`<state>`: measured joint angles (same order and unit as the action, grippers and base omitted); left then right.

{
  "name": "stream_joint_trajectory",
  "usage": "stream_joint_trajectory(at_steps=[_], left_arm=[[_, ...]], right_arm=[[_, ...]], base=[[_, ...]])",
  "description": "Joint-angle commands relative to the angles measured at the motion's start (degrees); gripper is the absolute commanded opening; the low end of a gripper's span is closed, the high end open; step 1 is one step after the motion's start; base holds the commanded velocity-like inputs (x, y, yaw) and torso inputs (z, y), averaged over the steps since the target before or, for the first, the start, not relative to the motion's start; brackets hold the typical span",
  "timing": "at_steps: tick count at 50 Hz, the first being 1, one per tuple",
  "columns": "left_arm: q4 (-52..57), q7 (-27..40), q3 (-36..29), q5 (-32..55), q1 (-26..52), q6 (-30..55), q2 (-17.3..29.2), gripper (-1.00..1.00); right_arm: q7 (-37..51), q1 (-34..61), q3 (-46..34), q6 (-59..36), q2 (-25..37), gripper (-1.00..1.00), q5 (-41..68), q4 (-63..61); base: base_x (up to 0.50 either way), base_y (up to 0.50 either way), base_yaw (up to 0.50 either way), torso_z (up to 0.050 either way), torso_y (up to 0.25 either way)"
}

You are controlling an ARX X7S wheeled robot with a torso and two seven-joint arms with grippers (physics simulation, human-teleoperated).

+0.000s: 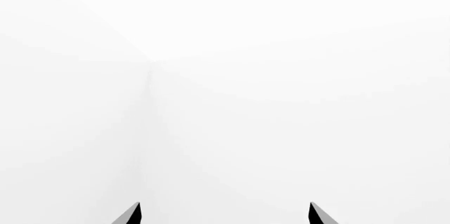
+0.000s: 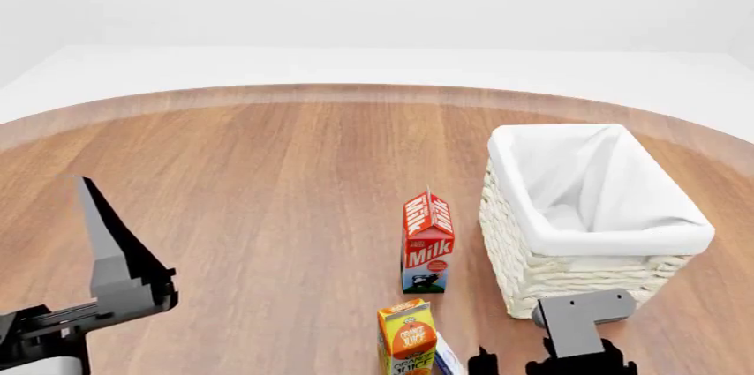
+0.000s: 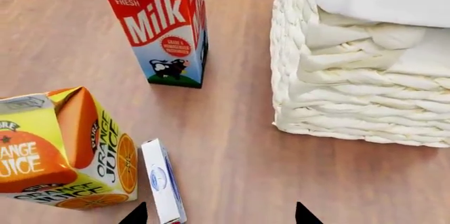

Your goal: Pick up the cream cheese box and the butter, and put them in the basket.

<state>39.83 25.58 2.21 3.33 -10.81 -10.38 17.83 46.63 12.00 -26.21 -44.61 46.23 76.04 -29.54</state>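
The cream cheese box [image 3: 162, 179], a thin white box with blue edges, lies on the wooden table right beside the orange juice carton [image 3: 63, 150]. In the head view the cream cheese box [image 2: 446, 356] is a sliver at the bottom edge. My right gripper [image 3: 219, 214] hangs open above it, the box close to one fingertip and inside the gap. The right gripper [image 2: 509, 363] sits low, in front of the basket [image 2: 554, 238], which holds only its white liner. My left gripper [image 1: 225, 213] is open, raised at the left [image 2: 92, 188] and facing blank white. The butter is out of view.
A red-and-white milk carton [image 2: 426, 243] stands just left of the basket, with the orange juice carton [image 2: 407, 335] in front of it. The basket's woven wall [image 3: 338, 108] is close to my right gripper. The round table's far edge [image 2: 353, 91] curves across the back.
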Motion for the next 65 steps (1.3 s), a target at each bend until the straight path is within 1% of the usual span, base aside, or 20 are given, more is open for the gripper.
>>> stream_joint_trajectory(at_steps=[1,25,37,48,58,59,65], left_arm=[[-0.15,0.17,-0.27,0.12,0.04,-0.03,0.16,1.00],[-0.86,0.54,-0.85,0.01,0.10,-0.51,0.52,1.00],[-1.15,0.73,-1.10,0.18,0.26,-0.50,0.68,1.00],[-1.18,0.91,-1.33,0.24,0.29,-0.48,0.85,1.00],[-1.28,1.08,-1.57,0.18,0.27,-0.53,0.97,1.00],[-1.28,1.10,-1.59,0.18,0.27,-0.54,0.99,1.00],[-1.34,1.19,-1.72,0.16,0.24,-0.61,1.08,1.00]], right_arm=[[-0.94,0.86,-2.00,-1.34,-0.67,1.00,-1.31,0.02],[-3.40,2.74,-3.70,-1.66,-1.46,1.00,-4.32,2.38],[-5.07,4.00,-7.02,-3.40,-3.41,1.00,-7.06,5.87],[-6.02,3.92,-9.38,-4.48,-3.93,1.00,-8.82,6.81],[-7.74,5.69,-11.06,-4.81,-4.25,1.00,-11.55,7.52],[-7.94,6.48,-12.23,-5.43,-4.17,1.00,-13.19,7.18],[-7.94,7.03,-12.44,-5.94,-4.80,1.00,-12.76,7.61]], base=[[0.00,0.00,0.00,0.000,0.000],[0.00,0.00,0.00,0.000,0.000],[0.00,0.00,0.00,0.000,0.000],[0.00,0.00,0.00,0.000,0.000],[0.00,0.00,0.00,0.000,0.000],[0.00,0.00,0.00,0.000,0.000],[0.00,0.00,0.00,0.000,0.000]])
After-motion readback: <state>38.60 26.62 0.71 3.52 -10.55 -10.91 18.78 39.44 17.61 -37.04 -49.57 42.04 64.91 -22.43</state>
